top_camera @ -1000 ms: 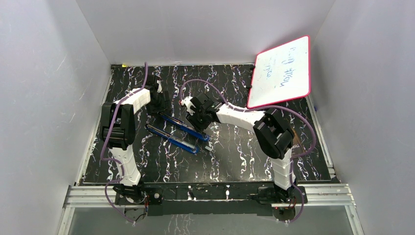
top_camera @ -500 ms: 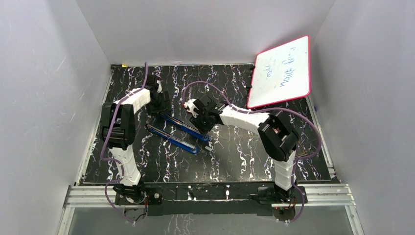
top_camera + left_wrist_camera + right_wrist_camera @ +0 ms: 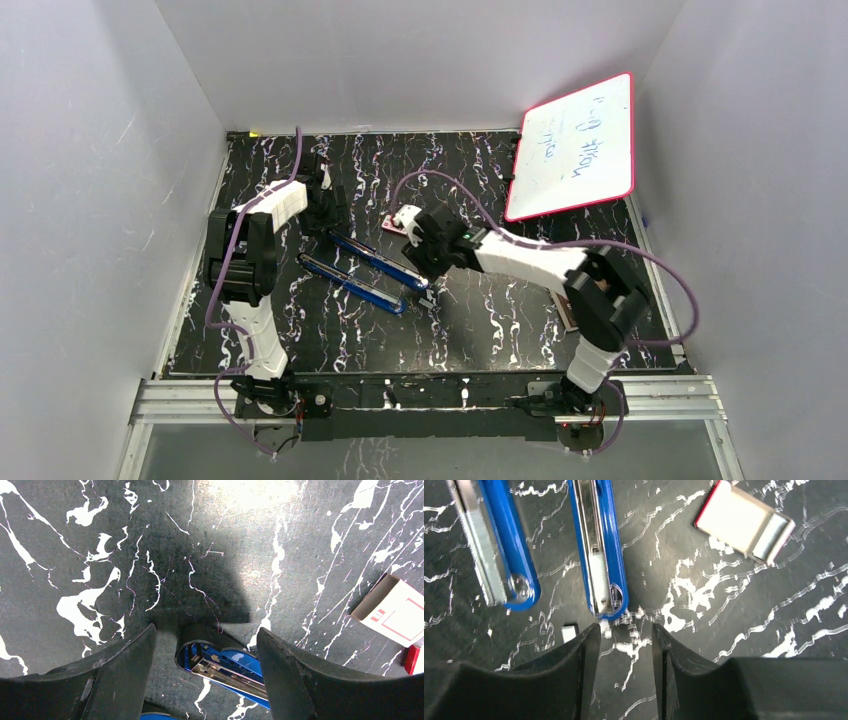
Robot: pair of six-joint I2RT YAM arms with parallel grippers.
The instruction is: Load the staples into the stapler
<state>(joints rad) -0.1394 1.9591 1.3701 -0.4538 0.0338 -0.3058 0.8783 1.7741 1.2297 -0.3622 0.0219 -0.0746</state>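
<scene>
At the right gripper [image 3: 624,627]: jaws apart with nothing between them, low over the table [image 3: 724,630], just short of the front tip of one of two blue staplers side by side. Just beside one fingertip, a small loose block of staples [image 3: 569,632]; farther off, a red-and-white box [image 3: 744,527]. At the left gripper [image 3: 205,630]: spread wide, straddling the stapler's rounded rear end, not clamped on it.

stapler [image 3: 599,555]: glossy blue plastic, shiny metal channel | table [image 3: 724,645]: matt black (white-veined) | box [image 3: 744,522]: paper card
</scene>
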